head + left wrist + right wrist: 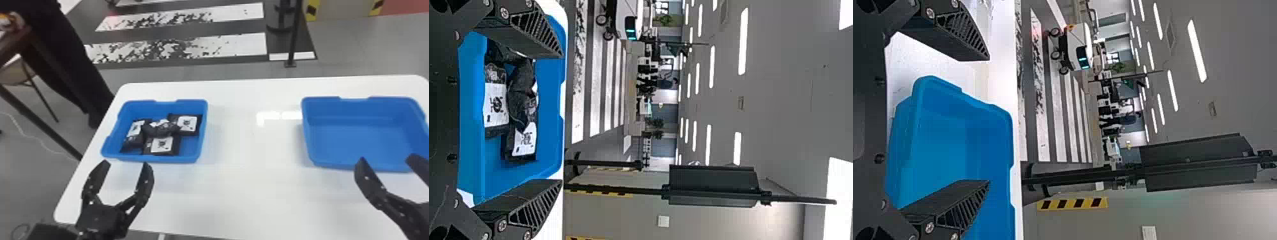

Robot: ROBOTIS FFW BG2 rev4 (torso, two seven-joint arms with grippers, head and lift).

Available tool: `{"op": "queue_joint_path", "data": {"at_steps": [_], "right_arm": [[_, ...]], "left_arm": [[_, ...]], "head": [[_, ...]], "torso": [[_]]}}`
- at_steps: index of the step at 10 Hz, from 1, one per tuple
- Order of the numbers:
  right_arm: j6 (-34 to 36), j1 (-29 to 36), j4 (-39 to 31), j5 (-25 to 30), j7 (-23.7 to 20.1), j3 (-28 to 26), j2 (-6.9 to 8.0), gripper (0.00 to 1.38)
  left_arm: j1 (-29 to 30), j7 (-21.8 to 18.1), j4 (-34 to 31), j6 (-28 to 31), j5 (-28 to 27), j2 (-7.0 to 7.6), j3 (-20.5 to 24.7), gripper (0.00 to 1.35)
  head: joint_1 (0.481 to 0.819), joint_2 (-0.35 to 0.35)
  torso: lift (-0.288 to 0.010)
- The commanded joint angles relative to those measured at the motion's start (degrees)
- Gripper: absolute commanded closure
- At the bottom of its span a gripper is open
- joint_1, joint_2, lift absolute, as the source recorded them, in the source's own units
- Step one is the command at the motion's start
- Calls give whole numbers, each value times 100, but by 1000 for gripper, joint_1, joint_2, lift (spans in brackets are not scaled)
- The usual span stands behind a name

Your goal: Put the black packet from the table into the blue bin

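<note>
Since the black packets (162, 145) lie in the blue bin (153, 158) beyond the left gripper (125, 163), it and the right gripper (387, 157) stand wide, presumably with nothing to carry.

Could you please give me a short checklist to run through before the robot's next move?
1. Left gripper open for a pick: ok, its fingers stand apart.
2. Right gripper open for a pick: ok, fingers apart.
3. Packets lying on the table itself, as the task says: not ok, they lie inside the left bin.
4. Both bins upright, open side up: ok, the right bin too.
5. Which blue bin is meant: cannot tell, both are blue.
</note>
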State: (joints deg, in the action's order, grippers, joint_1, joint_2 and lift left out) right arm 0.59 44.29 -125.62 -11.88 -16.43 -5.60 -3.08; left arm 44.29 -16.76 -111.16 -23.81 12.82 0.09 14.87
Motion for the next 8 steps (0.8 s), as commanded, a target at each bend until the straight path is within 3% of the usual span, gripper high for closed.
{"op": "queue_joint_path", "data": {"at_steps": [1,8], "right_arm": [[-3,0,-2,-1,-1,0,0,136],[-17,0,26,-58,-1,11,0,136]], "left_arm": [[14,6,0,4,32,-24,10,148],[14,6,0,60,100,-24,-59,147]], "head": [[695,176],[695,175]], "torso": [[-110],[-110]]}}
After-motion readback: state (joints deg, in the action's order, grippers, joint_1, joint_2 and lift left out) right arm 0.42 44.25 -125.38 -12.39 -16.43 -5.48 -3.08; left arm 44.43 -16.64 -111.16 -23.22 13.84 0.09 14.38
